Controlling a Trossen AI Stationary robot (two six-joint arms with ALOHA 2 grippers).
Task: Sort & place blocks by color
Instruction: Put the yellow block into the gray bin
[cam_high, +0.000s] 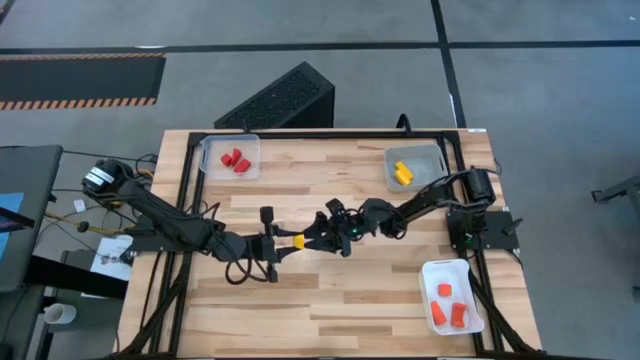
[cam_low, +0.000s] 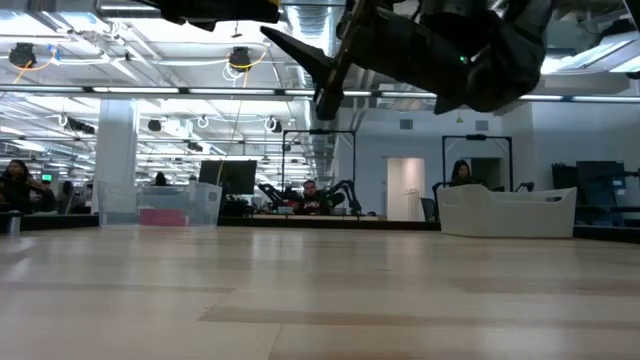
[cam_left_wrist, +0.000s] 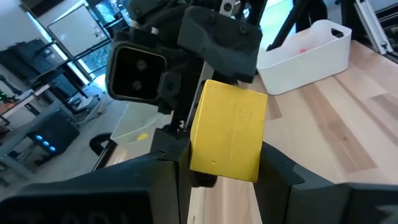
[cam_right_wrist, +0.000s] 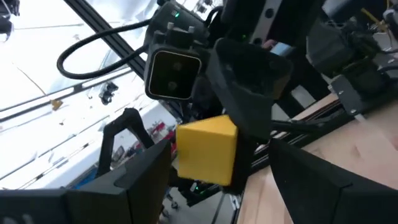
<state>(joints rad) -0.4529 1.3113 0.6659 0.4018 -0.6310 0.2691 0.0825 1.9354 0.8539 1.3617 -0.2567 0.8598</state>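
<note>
Both arms reaching inward over mid-table, raised off the surface, left gripper (cam_high: 285, 241) clamped on a yellow block (cam_high: 298, 241), right gripper (cam_high: 312, 239) spread wide (fingers flanking the same block), tips nearly meeting, wrists level

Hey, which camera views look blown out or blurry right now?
Right wrist view: bright ceiling glare washes out the background behind the yellow cube-shaped block. Low view: the nearest wooden tabletop is soft, the arms dark silhouettes. High view: evenly lit.
</note>
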